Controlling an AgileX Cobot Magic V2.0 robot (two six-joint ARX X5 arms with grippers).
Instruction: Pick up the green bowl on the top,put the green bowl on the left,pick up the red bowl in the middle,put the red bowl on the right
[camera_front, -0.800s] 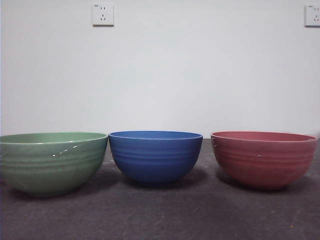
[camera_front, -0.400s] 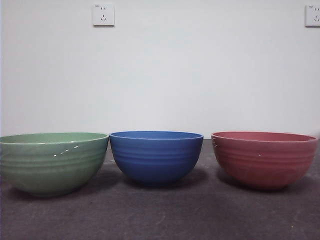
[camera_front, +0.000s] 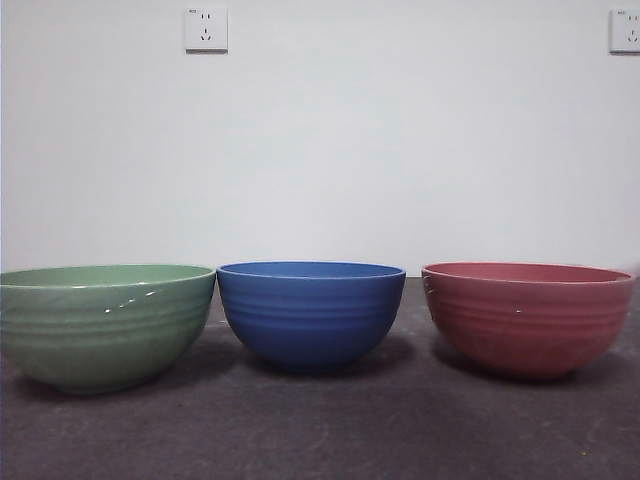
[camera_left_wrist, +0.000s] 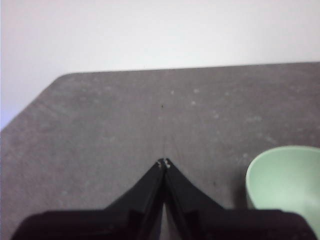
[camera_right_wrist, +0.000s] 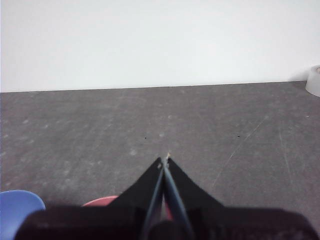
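Note:
Three ridged bowls stand in a row on the dark table in the front view. The green bowl (camera_front: 105, 325) is on the left, a blue bowl (camera_front: 311, 311) in the middle, the red bowl (camera_front: 527, 316) on the right. None touches another. My left gripper (camera_left_wrist: 163, 163) is shut and holds nothing, above the table with the green bowl (camera_left_wrist: 286, 180) beside it. Also shut and holding nothing, my right gripper (camera_right_wrist: 164, 160) hovers with the red bowl's rim (camera_right_wrist: 100, 201) and the blue bowl (camera_right_wrist: 20, 207) peeking out beside its base. Neither arm appears in the front view.
A white wall with two power sockets (camera_front: 206, 29) stands behind the table. A white roll-like object (camera_right_wrist: 313, 80) lies at the far table edge in the right wrist view. The table's rounded corner (camera_left_wrist: 60, 80) shows in the left wrist view.

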